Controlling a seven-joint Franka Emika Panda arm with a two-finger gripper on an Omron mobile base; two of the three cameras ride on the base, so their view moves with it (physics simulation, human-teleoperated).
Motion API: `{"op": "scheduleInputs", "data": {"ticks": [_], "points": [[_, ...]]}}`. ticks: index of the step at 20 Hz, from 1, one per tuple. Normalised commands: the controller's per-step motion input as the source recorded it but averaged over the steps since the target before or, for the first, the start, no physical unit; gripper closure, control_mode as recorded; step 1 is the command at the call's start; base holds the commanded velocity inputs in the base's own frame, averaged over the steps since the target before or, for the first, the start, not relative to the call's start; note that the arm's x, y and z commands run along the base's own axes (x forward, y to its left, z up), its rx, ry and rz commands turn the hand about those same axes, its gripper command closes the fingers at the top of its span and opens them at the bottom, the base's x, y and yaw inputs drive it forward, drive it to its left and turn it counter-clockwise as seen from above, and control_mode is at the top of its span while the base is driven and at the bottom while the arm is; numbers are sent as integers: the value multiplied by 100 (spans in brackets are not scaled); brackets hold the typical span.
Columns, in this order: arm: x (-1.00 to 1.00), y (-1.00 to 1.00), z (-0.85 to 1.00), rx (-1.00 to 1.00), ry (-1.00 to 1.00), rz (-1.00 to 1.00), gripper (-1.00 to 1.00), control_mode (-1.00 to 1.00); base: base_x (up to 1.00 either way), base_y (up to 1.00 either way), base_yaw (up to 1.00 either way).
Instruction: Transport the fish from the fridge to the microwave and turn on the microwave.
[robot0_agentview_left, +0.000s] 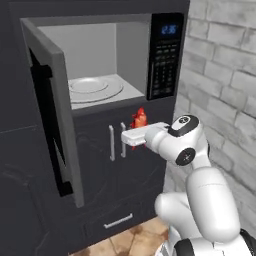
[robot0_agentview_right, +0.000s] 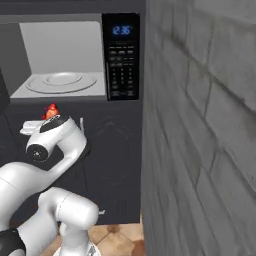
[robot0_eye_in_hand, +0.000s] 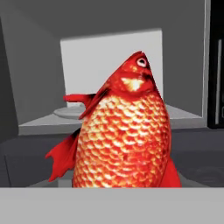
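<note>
Fish held at the open microwave, ready to go in.

From left in the left base view: the door (robot0_agentview_left: 55, 110) hangs wide open, a small plate sits on the turntable (robot0_agentview_left: 95, 90) inside the microwave (robot0_agentview_left: 100, 55), and the keypad (robot0_agentview_left: 165, 60) glows at right. Just below the opening, in front of the cabinet handles (robot0_agentview_left: 117, 141), the gripper (robot0_agentview_left: 134, 131) is clamped on the fish (robot0_agentview_left: 140, 119), which stands head-up above the hand. The carrying step looks almost finished. The next move would call for lifting the fish over the sill, reaching in, releasing it on the turntable, then closing the door.
</note>
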Motion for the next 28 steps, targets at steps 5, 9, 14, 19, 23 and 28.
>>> {"op": "scheduleInputs", "data": {"ticks": [5, 9, 14, 19, 23, 28], "points": [[0, 0, 0, 0, 0, 0, 100, 100, 33, 0, 37], [0, 0, 0, 0, 0, 0, 100, 100, 8, 0, 34], [0, 0, 0, 0, 0, 0, 100, 100, 32, 0, 29], [0, 0, 0, 0, 0, 0, 100, 100, 45, 0, 23], [0, 0, 0, 0, 0, 0, 100, 100, 49, 0, 16], [0, 0, 0, 0, 0, 0, 100, 100, 47, 0, 13]]}}
